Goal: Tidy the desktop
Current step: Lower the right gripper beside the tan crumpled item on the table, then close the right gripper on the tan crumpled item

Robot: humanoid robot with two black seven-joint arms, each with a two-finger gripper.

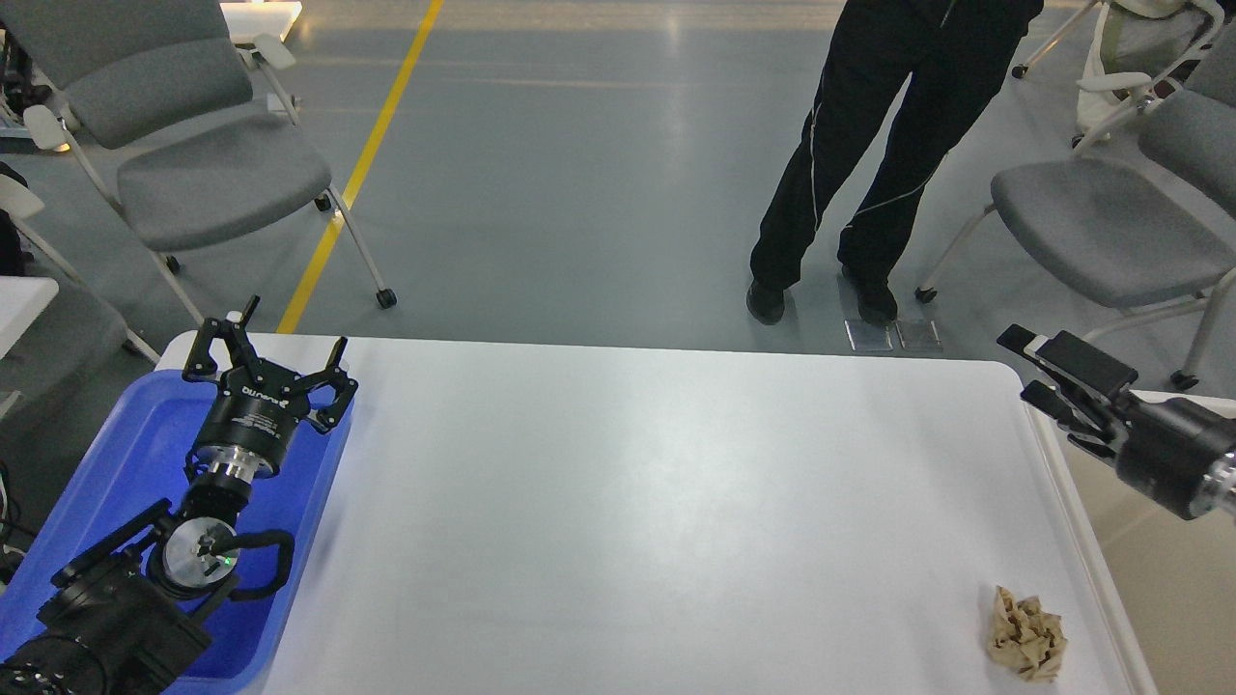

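Note:
The white desktop (637, 502) fills the middle of the head view. A crumpled brown paper ball (1026, 647) lies on it near the front right corner. My left gripper (269, 353) is open and empty above the far end of the blue tray (126, 454). My right gripper (1048, 372) is open and empty, held above the desktop's right edge by the beige-white tub (1159, 569), well behind the paper ball.
A person in black trousers (850, 164) stands on the floor beyond the table's far edge. Grey chairs stand at the far left (193, 145) and the far right (1110, 222). A yellow line (357, 174) runs along the floor.

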